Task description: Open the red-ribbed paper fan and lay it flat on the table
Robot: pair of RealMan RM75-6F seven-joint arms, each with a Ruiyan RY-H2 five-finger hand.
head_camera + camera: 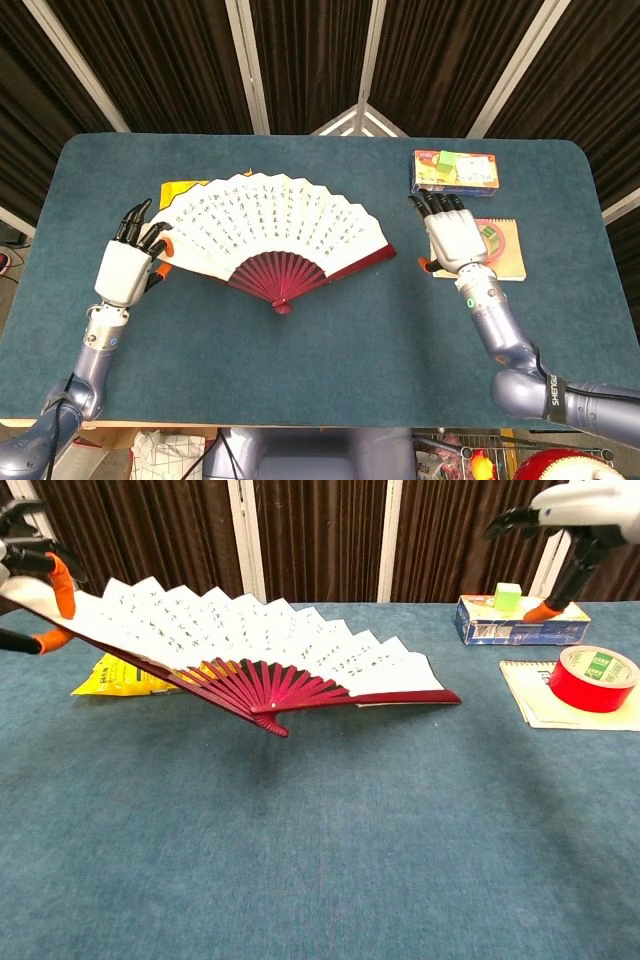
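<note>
The left hand [128, 270] is seen at 9 o'clock on the table, pinching the left end of the fan [270, 222] between thumb and fingers. The right hand [457, 238] is held spread and empty at 3 o'clock, above the notepad [508, 262] and clear of the fan.

The fan is spread fully open near the table's centre. In the chest view its left end is held raised while its right rib [400, 697] appears to lie at or near the cloth.

The step in hand is judged to be the laying down. It would be done well if the left end were lowered slowly and evenly, so that the pleats are kept open, and released only once the paper rests flat.

A yellow packet [182, 190] lies partly under the fan at 10 o'clock, so the fan may sit unevenly. The table [320, 350] is covered in blue cloth, and dark curtains [180, 60] hang behind.
</note>
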